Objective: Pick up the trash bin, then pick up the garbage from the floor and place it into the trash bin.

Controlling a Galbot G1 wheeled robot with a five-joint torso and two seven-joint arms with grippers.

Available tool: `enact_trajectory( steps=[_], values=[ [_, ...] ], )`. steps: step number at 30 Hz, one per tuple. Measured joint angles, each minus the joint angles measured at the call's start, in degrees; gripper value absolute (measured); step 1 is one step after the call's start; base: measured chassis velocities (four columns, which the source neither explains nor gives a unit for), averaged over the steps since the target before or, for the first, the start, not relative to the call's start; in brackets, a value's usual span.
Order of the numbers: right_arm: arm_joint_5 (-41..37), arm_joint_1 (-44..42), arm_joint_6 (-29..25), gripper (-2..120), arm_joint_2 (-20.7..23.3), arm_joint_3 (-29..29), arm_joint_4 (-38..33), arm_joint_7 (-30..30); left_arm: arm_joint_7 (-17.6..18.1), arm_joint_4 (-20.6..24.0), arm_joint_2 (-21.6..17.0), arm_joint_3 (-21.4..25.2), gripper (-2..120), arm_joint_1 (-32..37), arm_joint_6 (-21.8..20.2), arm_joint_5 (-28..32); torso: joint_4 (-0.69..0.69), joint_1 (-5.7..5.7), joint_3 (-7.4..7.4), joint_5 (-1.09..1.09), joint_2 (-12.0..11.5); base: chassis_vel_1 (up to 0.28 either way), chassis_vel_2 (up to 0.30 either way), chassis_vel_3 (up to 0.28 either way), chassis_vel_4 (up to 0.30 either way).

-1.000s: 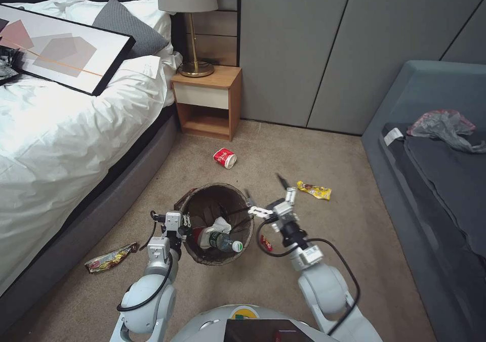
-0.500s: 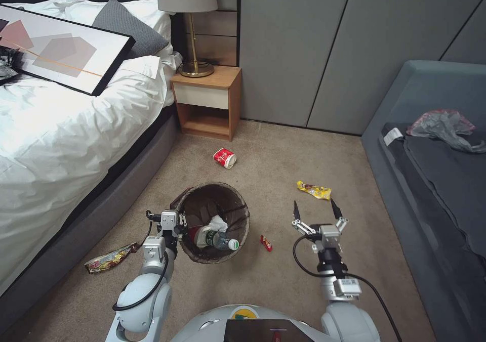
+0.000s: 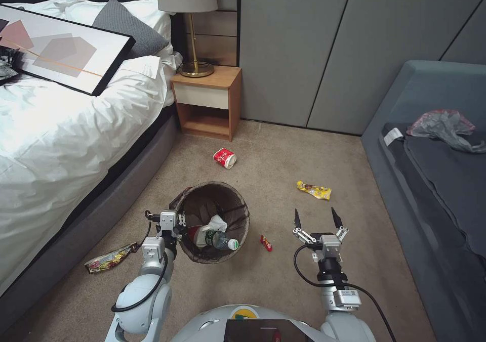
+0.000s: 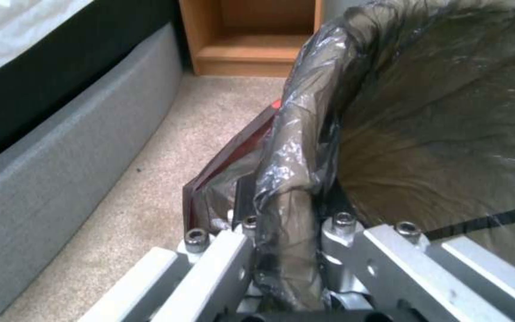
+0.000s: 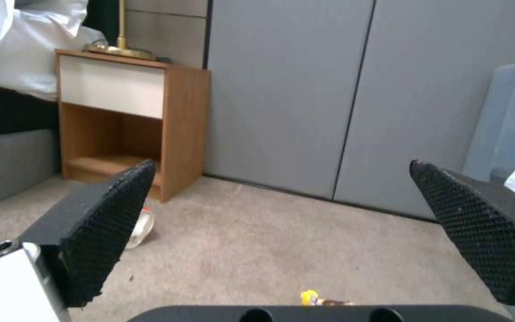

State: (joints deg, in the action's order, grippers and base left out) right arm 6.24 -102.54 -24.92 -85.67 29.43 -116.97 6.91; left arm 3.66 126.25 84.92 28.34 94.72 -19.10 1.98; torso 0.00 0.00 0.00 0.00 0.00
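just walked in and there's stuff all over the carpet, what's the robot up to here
The robot is clearing litter into a trash bin. Its left hand is clamped on the bin's bag-lined rim, and a bottle and a tissue are already inside. Its right hand is open and empty above the carpet, to the right of the bin. On the floor lie a red-and-white cup, a yellow wrapper, a small red wrapper and another wrapper by the bed.

Bagged bin (image 3: 212,220) (half-full), litter (image 3: 314,190) scattered
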Motion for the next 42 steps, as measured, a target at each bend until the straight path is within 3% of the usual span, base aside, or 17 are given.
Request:
enact_trajectory(
  steps=[3,6,7,9,13,16,20,27,42],
  values=[
    [-0.94,1.69,1.63,100,0.72,0.14,-0.34,-0.49,-0.01,0.06,-0.01,-0.16,3,0.00,-0.02,-0.11,-0.01,0.00,0.00,0.00,0.00,0.000,0.000,0.000,0.000],
    [-6.01,7.52,9.09,100,3.42,0.04,-0.52,-2.58,-0.02,0.07,0.02,-0.48,3,-0.04,-0.03,-0.36,0.01,0.00,0.00,0.00,0.00,0.000,0.000,0.000,0.000],
    [-6.01,7.52,9.09,100,3.42,0.04,-0.52,-2.58,-0.02,0.07,0.02,-0.48,3,-0.04,-0.03,-0.36,0.01,0.00,0.00,0.00,0.00,0.000,0.000,0.000,0.000],
    [-9.51,10.53,15.44,100,5.19,-0.83,0.38,-4.02,-0.03,0.07,0.05,-0.51,3,-0.04,-0.03,-0.39,0.01,0.00,0.01,0.00,0.00,0.000,0.000,0.000,0.000],
    [-12.02,13.04,21.68,100,6.61,-1.82,2.11,-4.81,-0.04,0.09,0.06,-0.51,3,-0.05,-0.03,-0.40,0.00,0.00,0.01,0.00,0.00,0.000,0.000,0.000,0.000],
    [-15.16,17.47,31.86,100,8.65,-3.71,6.21,-5.89,-0.06,0.26,0.08,-0.48,3,-0.02,-0.03,-0.44,0.00,0.00,0.01,0.01,0.00,0.000,0.000,0.000,0.000],
    [-17.19,21.00,37.43,100,9.88,-5.08,9.63,-6.80,-0.10,0.27,0.11,-0.47,3,0.01,-0.11,-0.55,0.00,0.00,0.01,0.01,0.00,0.000,0.000,0.000,0.000],
    [-17.95,26.15,42.47,100,10.70,-7.01,16.24,-7.98,-0.13,-0.10,0.21,-0.59,3,-0.16,-0.26,-0.80,0.00,0.00,0.01,0.00,0.00,0.000,0.000,0.000,0.000],
    [-14.91,29.53,41.69,100,11.20,-10.03,27.88,-16.57,-0.15,-0.61,0.27,-0.78,3,-0.28,-0.33,-1.00,0.00,0.00,0.00,-0.01,0.00,0.000,0.000,0.000,0.000]
  ],
)
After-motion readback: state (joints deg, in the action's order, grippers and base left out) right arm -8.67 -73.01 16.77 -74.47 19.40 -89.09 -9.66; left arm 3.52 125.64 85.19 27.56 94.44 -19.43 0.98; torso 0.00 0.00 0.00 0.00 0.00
